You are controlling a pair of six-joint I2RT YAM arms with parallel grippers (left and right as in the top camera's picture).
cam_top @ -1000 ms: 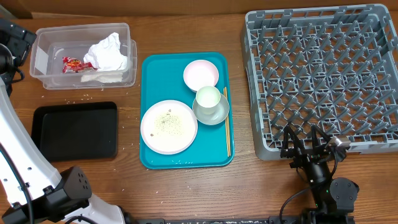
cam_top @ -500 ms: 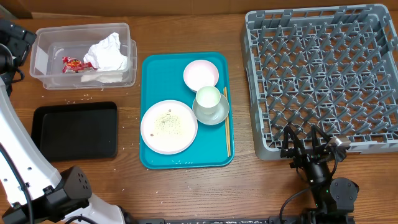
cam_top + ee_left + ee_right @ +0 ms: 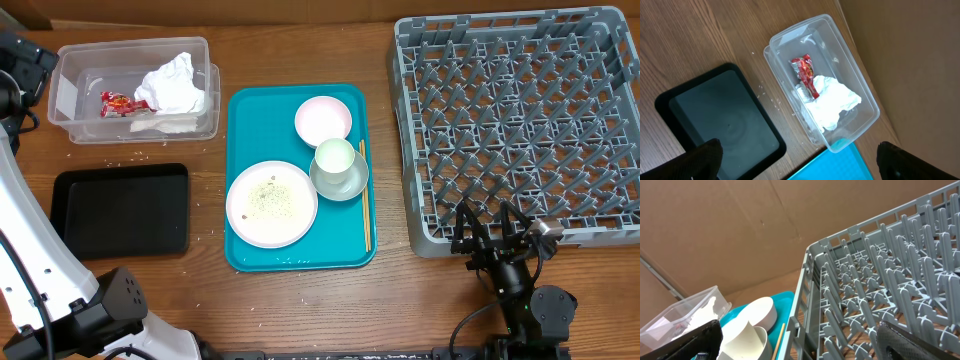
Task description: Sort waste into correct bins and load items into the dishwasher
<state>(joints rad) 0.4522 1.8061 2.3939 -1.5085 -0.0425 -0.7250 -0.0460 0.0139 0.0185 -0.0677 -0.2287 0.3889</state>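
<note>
The white plate point(image 3: 271, 203), with rice grains point(image 3: 268, 194) on it, lies on the teal tray point(image 3: 240, 110), beside the pink bowl point(image 3: 323, 119), the cup point(image 3: 334, 156) sitting in another bowl point(image 3: 345, 185), and the chopsticks point(image 3: 365, 205). The rack point(image 3: 520, 120) stands right of the tray. The left gripper point(image 3: 799, 152) and the right gripper point(image 3: 490, 232) are both spread and hold nothing. I think the cup should be lifted out first, by its rim, straight up, so the bowl does not tip.

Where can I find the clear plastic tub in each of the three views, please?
Overhead: the clear plastic tub is at the upper left, above the black tray.
Left wrist: in the middle, lying diagonally.
Right wrist: only part of it, in the lower left corner.
Shared landmark: the teal tray, beside the tub in every view.
</note>
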